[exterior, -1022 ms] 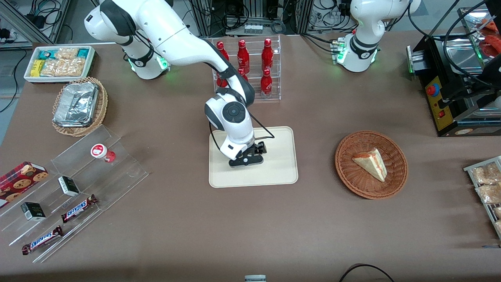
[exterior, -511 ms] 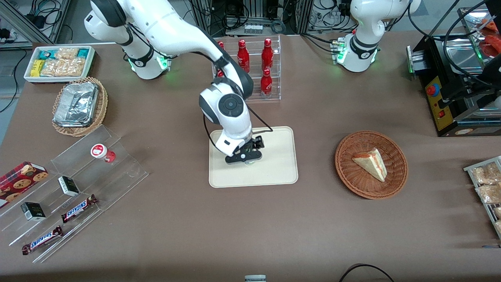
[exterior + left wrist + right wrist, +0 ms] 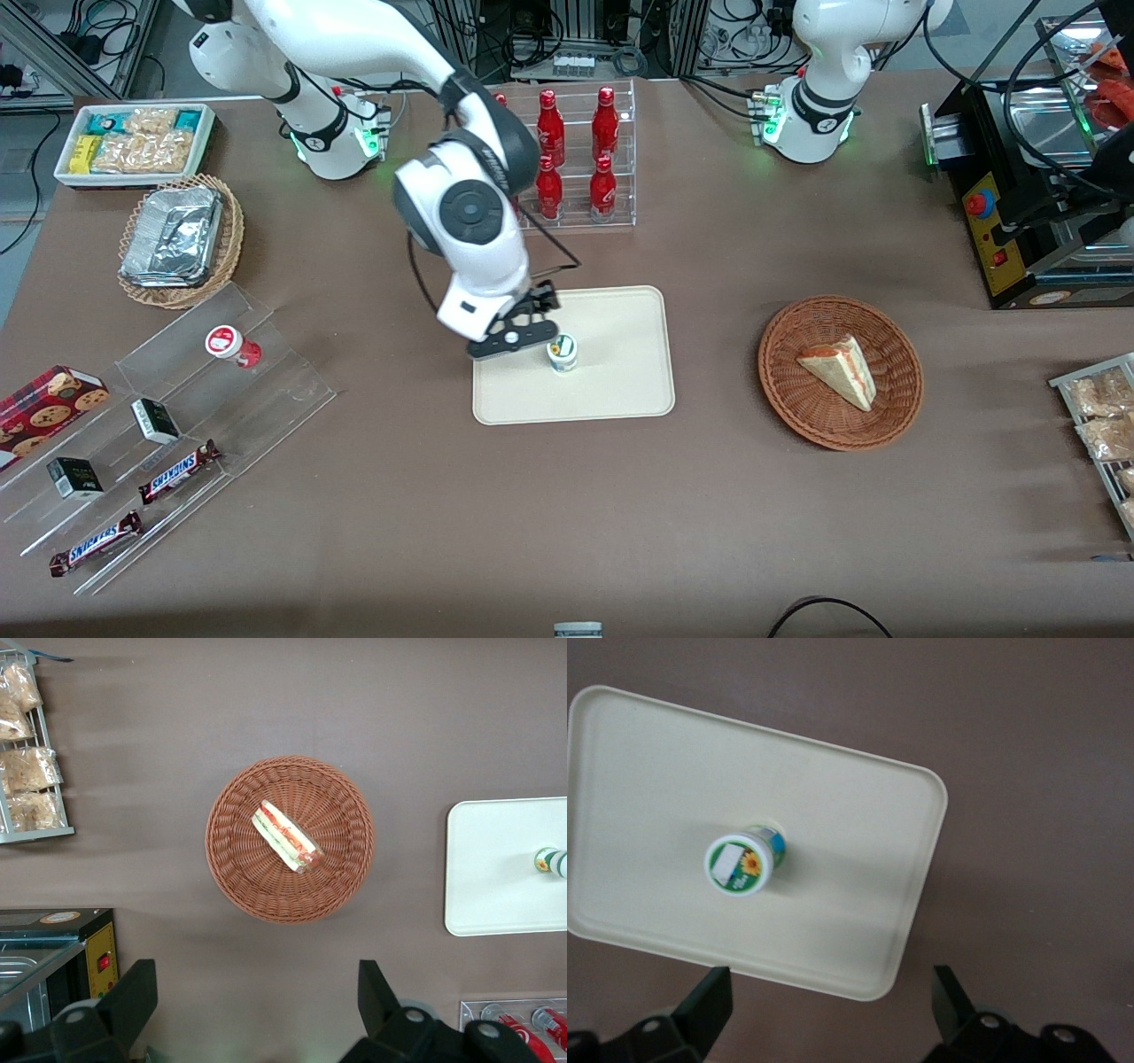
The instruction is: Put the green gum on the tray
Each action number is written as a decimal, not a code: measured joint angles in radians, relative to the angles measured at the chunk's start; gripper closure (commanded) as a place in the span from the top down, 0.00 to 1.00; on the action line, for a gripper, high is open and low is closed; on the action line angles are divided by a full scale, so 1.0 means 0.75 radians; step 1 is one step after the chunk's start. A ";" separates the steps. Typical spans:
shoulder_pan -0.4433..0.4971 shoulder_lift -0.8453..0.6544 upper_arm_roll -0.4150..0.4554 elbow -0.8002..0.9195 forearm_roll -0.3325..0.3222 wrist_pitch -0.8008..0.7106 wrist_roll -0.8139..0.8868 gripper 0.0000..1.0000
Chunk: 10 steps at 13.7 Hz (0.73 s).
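- Green gum [image 3: 562, 352] [image 3: 741, 863] [image 3: 551, 862]: stands upright on the tray, lid up, near the tray's middle, touched by nothing.
- Tray [image 3: 620, 390] [image 3: 859, 859] [image 3: 496, 877]: cream, flat on the brown table, in front of the clear shelf of red bottles [image 3: 576, 168].
- Gripper [image 3: 509, 330] [image 3: 833, 1014]: raised above the tray's edge toward the working arm's end, fingers spread wide, holding nothing, clear of the gum.
- Wicker basket [image 3: 895, 416] [image 3: 230, 859]: holds a sandwich wedge [image 3: 840, 369], lies toward the parked arm's end.
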 measured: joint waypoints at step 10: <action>-0.361 -0.134 -0.023 -0.003 0.000 -0.283 -0.502 1.00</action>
